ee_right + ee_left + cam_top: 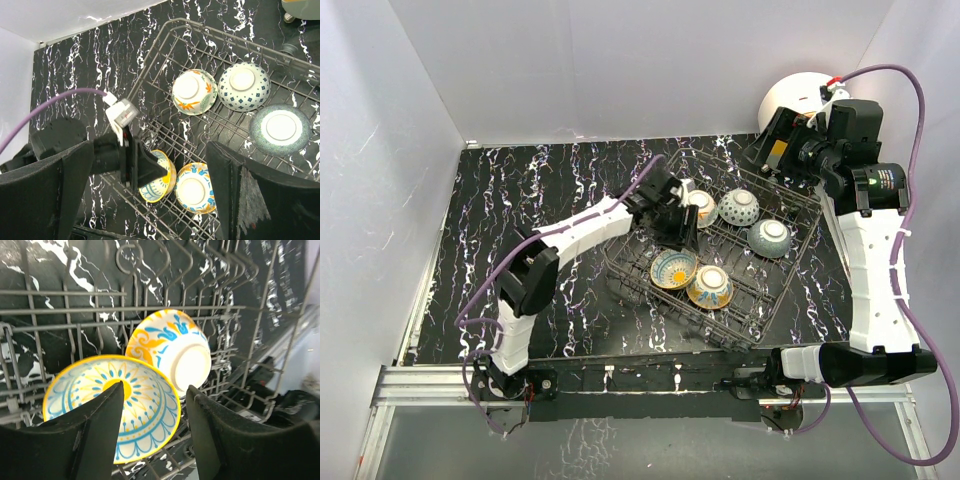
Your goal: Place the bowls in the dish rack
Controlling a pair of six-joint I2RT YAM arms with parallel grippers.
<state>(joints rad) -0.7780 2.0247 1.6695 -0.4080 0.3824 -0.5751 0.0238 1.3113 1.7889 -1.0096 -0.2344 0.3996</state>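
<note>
The dark wire dish rack (786, 276) holds five bowls. A yellow-rimmed bowl (673, 268) leans on its side near the front, with an orange-and-blue bowl (710, 286) next to it, foot ring showing. An orange floral bowl (701, 208), a blue dotted bowl (738, 207) and a grey bowl (770, 237) lie foot up at the back. My left gripper (678, 228) is open over the yellow bowl (110, 405); its jaws straddle the rim with a gap. My right gripper (772, 150) is open and empty, high above the rack's far corner.
A round white appliance (795, 95) stands behind the rack at the back right. White walls close in the black marbled table (520, 200) on three sides. The left arm's purple cable (60, 102) hangs over the table left of the rack.
</note>
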